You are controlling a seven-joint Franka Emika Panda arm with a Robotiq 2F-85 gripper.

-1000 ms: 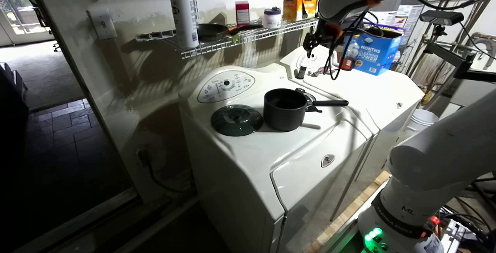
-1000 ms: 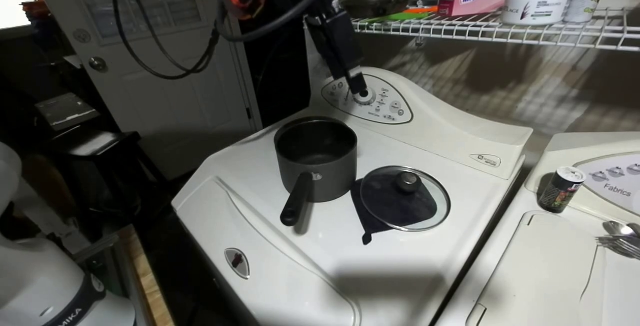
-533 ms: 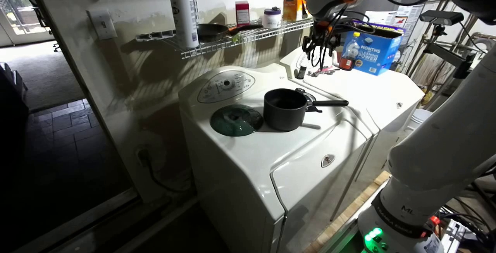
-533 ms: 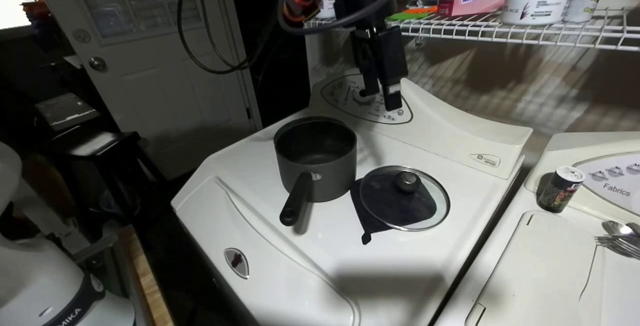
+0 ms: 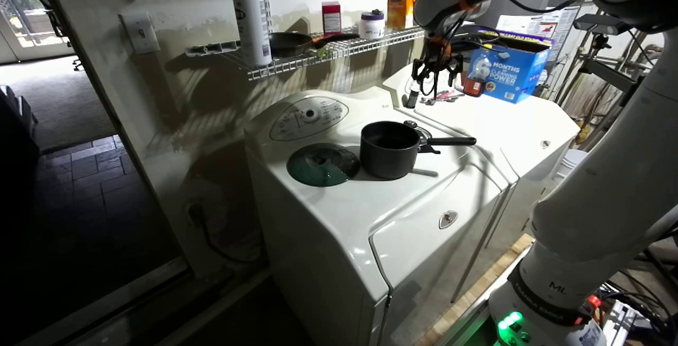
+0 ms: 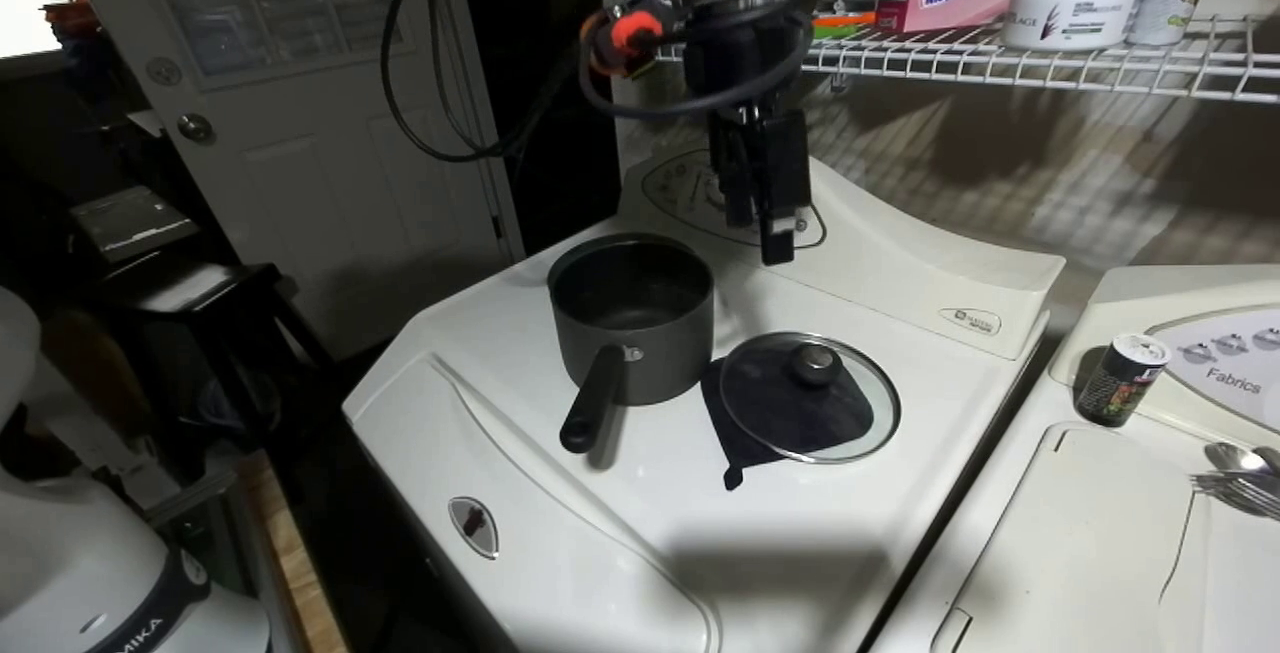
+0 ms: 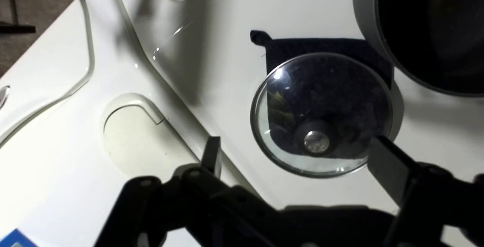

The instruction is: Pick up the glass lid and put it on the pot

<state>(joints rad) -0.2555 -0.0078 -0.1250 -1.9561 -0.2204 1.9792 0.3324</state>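
Note:
The glass lid (image 6: 812,398) is a clear disc with a metal rim and dark knob. It lies knob-up, partly over a dark pot holder (image 6: 735,453), beside the pot (image 6: 640,358). In an exterior view part of the lid (image 5: 423,133) shows behind the pot (image 5: 389,156). The wrist view shows the whole lid (image 7: 329,99) and part of the pot (image 7: 365,8). My gripper (image 6: 760,236) points down above the machine top, over the panel side of the lid. The fingers stand wide apart in the wrist view, nothing between them (image 7: 297,154). It touches neither thing.
A dark green shiny round thing (image 5: 323,166) lies left of the pot. The dial panel (image 6: 735,195) rises behind. A wire shelf (image 6: 980,71) with boxes and jars hangs above. A small can (image 6: 1122,380) and cutlery (image 6: 1245,483) lie on the neighbouring machine.
My gripper has moved from above the dial panel toward the lid and come lower; it has turned to point more straight down. The lid and the pot have not moved.

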